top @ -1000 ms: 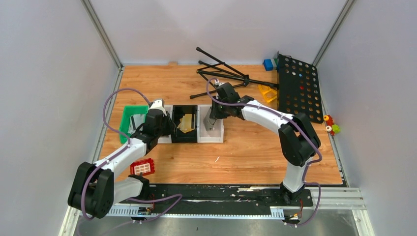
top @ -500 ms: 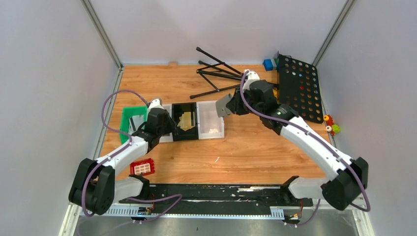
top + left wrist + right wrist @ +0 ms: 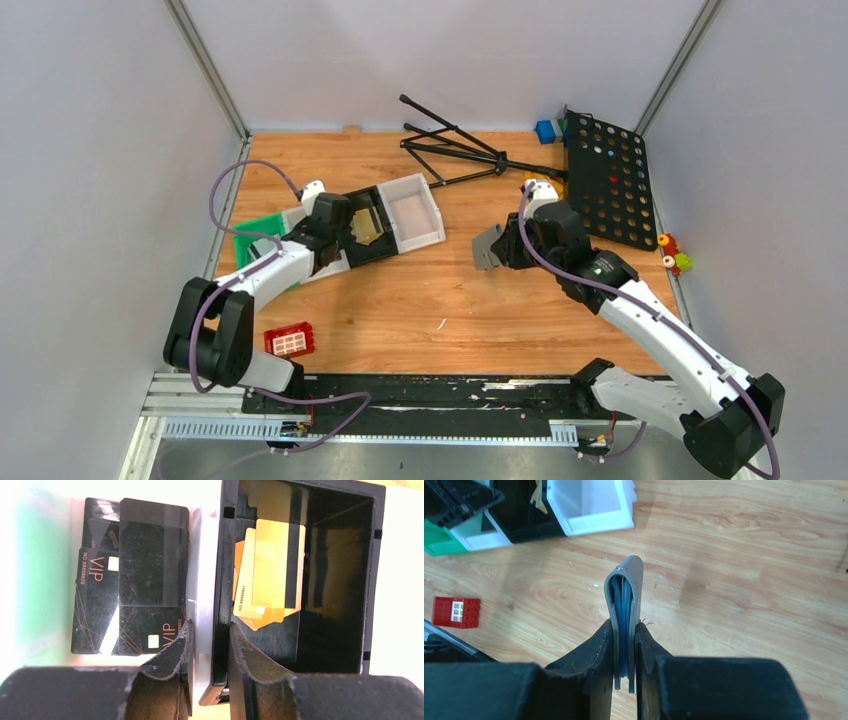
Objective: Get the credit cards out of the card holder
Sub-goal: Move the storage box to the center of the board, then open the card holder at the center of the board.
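Clerk: Lettering on the black cards (image 3: 150, 575), can any of it be read?

Checker: Two of them show "VIP" in orange capitals beside a small pale chip. One has a line along its edge that starts "NO", but the digits after it are too small to be sure of. The cards lie overlapped in the white compartment (image 3: 200, 580) next to the green end (image 3: 255, 235) of the row of trays (image 3: 412, 212).

Clerk: And the gold cards (image 3: 277, 565)?

Checker: They sit stacked askew in the black compartment (image 3: 218, 580), the next one along. The card under the top one has the same "NO" and a number along its edge. The top card shows a dark stripe and no print that can be read.

Clerk: What does the left gripper (image 3: 207, 647) hold?

Checker: It pinches the two walls where the white and black compartments meet. So it grips the row of trays, which lies slanted on the table (image 3: 749, 580).

Clerk: Where is the card holder (image 3: 626, 590)?

Checker: It is folded, seen edge-on and clamped in the right gripper (image 3: 625, 627) over bare wood, well apart from the trays. Blue lining shows between its grey leaves. Whether a card sits inside cannot be told.

Clerk: Anything else with markings?

Checker: A red block (image 3: 456, 612) with white squares lies on the table, with no letters on it.
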Action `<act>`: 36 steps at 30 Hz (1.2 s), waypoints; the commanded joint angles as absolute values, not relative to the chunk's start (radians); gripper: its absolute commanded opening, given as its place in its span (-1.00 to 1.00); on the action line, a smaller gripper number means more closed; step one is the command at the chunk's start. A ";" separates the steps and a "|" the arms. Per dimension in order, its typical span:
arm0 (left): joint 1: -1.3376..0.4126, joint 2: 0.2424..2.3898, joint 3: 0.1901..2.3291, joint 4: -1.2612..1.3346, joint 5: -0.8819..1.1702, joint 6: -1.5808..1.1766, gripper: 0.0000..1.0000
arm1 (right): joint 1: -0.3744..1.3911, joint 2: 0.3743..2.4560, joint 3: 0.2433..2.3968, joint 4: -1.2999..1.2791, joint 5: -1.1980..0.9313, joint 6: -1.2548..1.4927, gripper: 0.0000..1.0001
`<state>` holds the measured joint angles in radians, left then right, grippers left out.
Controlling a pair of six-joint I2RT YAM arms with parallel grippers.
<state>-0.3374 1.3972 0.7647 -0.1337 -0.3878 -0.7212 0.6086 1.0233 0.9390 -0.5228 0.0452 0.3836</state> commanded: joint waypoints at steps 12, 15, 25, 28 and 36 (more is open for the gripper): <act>-0.279 1.289 0.893 -0.196 -0.185 -0.522 -0.08 | 0.604 0.935 0.776 -0.486 -0.092 0.410 -1.00; -0.279 1.211 0.876 -0.223 -0.031 -0.476 0.04 | 0.602 0.961 0.770 -0.462 -0.141 0.402 -1.00; -0.434 1.134 0.833 -0.190 0.300 -0.455 0.40 | 0.603 0.977 0.762 -0.417 -0.205 0.393 -1.00; -0.444 1.107 0.771 -0.091 0.413 -0.423 0.55 | 0.597 0.973 0.764 -0.408 -0.290 0.390 -1.00; -0.445 1.111 0.670 0.166 0.698 -0.475 0.81 | 0.551 1.012 0.787 -0.388 -0.600 0.372 -1.00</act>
